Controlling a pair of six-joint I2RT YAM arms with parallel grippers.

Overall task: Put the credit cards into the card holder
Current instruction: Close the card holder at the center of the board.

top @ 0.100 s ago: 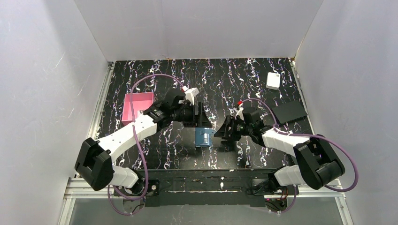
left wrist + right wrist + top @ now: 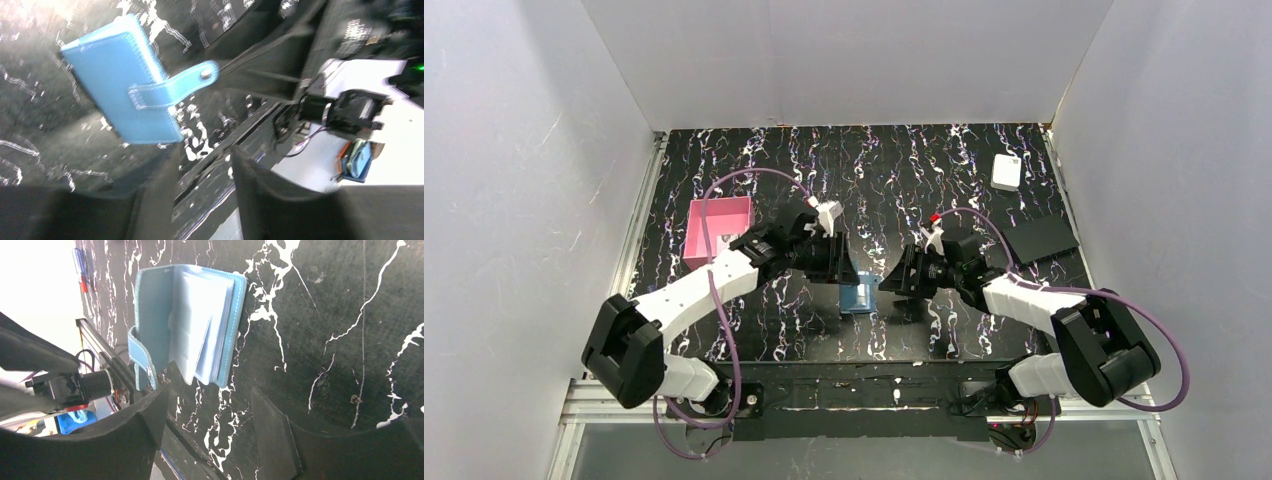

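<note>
The card holder (image 2: 859, 297), a teal wallet, sits on the black marbled table between my two grippers. In the left wrist view its outer cover (image 2: 120, 85) shows with the snap tab (image 2: 175, 87) hanging loose. In the right wrist view the card holder (image 2: 192, 322) is partly open, showing pale blue-grey slot leaves. My left gripper (image 2: 842, 265) (image 2: 200, 172) is mostly closed and empty, just left of it. My right gripper (image 2: 900, 280) (image 2: 207, 415) is open and empty, just right of it. No loose credit cards are in view.
A pink square tray (image 2: 717, 230) lies at the left behind the left arm. A white box (image 2: 1006, 171) lies at the back right. A flat black rectangle (image 2: 1041, 240) lies behind the right arm. The table's near edge rail is just in front of the wallet.
</note>
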